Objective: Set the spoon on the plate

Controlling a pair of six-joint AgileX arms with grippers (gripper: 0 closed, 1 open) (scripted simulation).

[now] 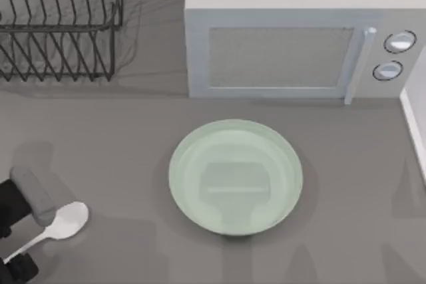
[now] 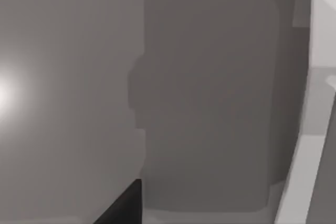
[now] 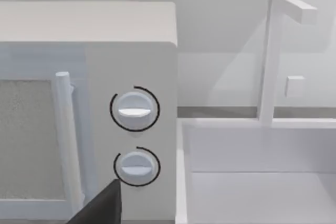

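The white spoon (image 1: pixel 65 221) lies on the grey table near its front left corner, bowl toward the plate and thin handle running toward the left edge. The pale mint green plate (image 1: pixel 193 144) sits bare at the table's middle, in front of the microwave. My left gripper (image 1: pixel 28 239) is low over the spoon's handle and stands open: one grey finger (image 1: pixel 33 194) lies behind the handle and a dark finger (image 1: pixel 20 269) in front of it. A dark fingertip (image 2: pixel 122 207) crosses the left wrist view at the bottom, with a white strip along the right side. My right arm is parked, one dark fingertip (image 3: pixel 100 207) facing the microwave.
A white microwave (image 1: pixel 286 31) stands behind the plate, its door handle (image 1: pixel 356 64) and two knobs (image 1: pixel 399 42) on the right. A black wire dish rack (image 1: pixel 60 24) fills the back left. A white sink basin (image 3: pixel 257 182) with a tap (image 3: pixel 273 56) lies right of the microwave.
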